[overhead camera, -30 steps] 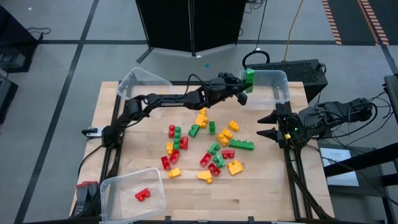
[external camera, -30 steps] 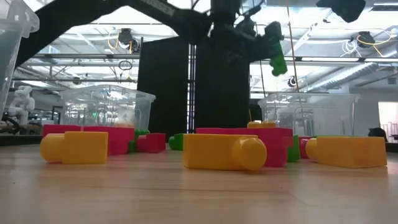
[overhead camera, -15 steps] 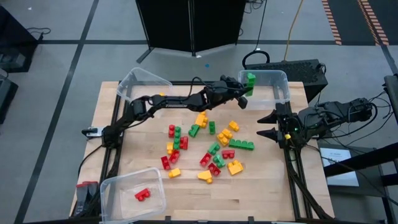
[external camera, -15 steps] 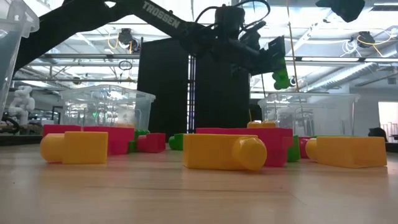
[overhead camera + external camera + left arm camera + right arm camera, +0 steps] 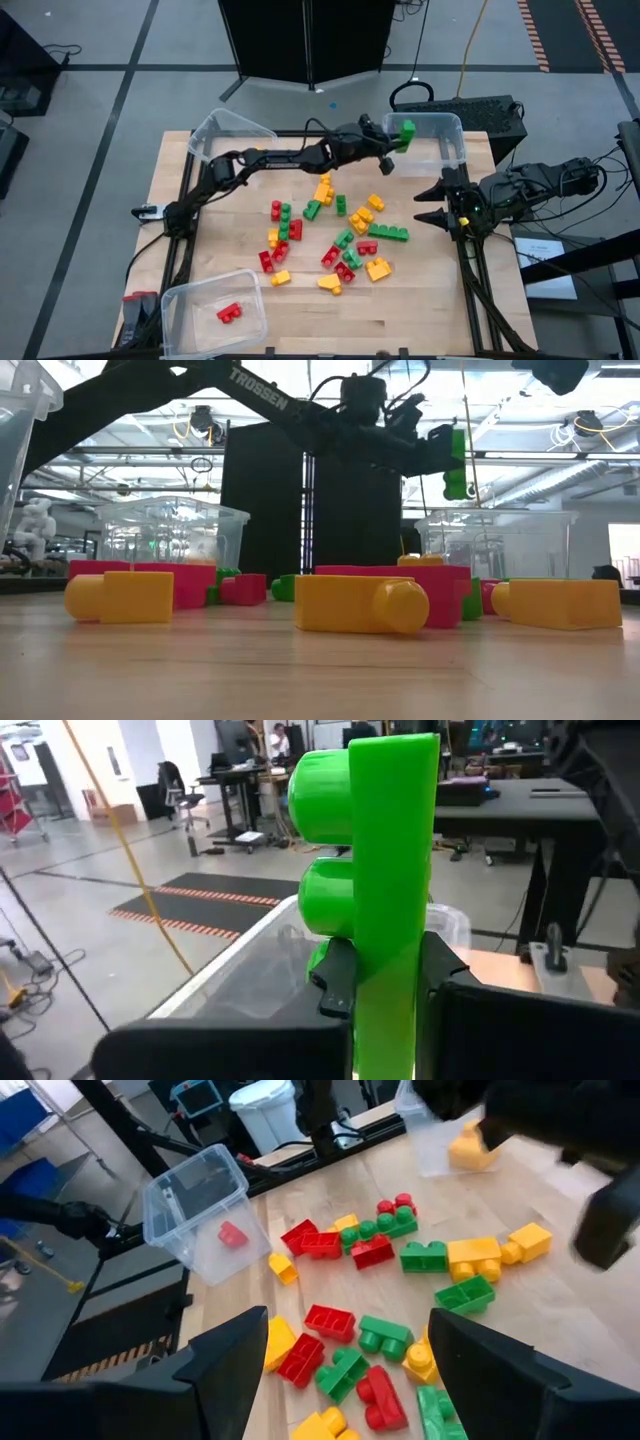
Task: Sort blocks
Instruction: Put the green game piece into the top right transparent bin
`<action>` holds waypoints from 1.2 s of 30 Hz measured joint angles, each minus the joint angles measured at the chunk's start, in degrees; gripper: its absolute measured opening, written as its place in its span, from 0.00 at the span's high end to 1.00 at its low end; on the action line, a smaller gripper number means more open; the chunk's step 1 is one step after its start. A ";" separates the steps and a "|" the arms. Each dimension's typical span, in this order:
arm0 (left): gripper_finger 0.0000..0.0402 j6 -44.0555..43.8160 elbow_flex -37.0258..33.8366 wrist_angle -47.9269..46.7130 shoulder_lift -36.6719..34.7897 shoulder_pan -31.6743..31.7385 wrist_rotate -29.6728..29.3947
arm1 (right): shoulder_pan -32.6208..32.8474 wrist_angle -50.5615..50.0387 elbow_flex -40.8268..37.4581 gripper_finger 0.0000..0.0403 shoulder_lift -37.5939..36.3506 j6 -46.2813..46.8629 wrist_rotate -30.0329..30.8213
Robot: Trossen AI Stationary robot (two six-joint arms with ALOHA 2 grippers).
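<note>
Green plastic fills the left wrist view: a green brick (image 5: 385, 870) stands upright between the left claw's fingers, clamped there with its round studs facing sideways. From above, the left claw (image 5: 398, 138) is stretched across the far side of the table (image 5: 430, 300), holding that brick at the near-left rim of a clear bin (image 5: 440, 130) at the table's far right corner. In the low view the brick (image 5: 456, 462) hangs high above the table surface, above the bin's rim.

The right claw (image 5: 428, 201) waits at the table's right edge, its fingers spread apart and holding nothing, pointed toward the loose bricks (image 5: 335, 232). These red, yellow and green bricks lie scattered over the middle of the table, some touching, some apart.

A second clear bin (image 5: 222, 133) sits tilted at the far left corner; the right wrist view shows a yellow piece inside it. A third clear bin (image 5: 210, 310) rests at the near left corner with a red brick (image 5: 230, 313) inside it.

In the low view, yellow bricks (image 5: 362, 603) and red ones lie nearest the camera.
</note>
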 joint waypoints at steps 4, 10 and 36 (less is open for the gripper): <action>0.89 -3.78 0.00 -0.04 0.00 1.60 4.06 | 0.00 0.00 -0.02 0.33 0.04 0.05 -0.13; 0.65 -8.76 0.00 -0.18 0.00 2.78 6.36 | -0.02 0.00 -0.04 0.33 0.04 -0.36 -0.13; 0.45 2.88 0.07 -27.58 -5.83 -14.92 6.91 | 0.00 0.59 -0.04 0.33 0.26 -0.68 -0.12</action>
